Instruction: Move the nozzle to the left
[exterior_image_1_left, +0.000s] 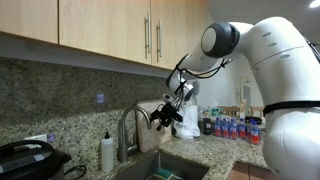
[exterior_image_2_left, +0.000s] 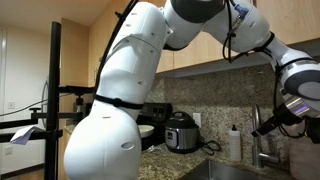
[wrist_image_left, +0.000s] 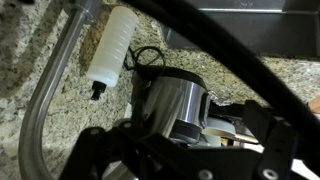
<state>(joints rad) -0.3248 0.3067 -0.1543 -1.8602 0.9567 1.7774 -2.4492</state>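
In an exterior view the nozzle (exterior_image_1_left: 121, 133) arches over the sink (exterior_image_1_left: 160, 168), with a white soap bottle (exterior_image_1_left: 107, 152) just to its left. The jaws hang just right of the arch; they are released. In an exterior view a steel cooker (exterior_image_2_left: 181, 131) stands on the granite surface (exterior_image_2_left: 160, 160), well left of the jaws. The wrist view shows the nozzle's curved pipe at the left, beside the bottle.
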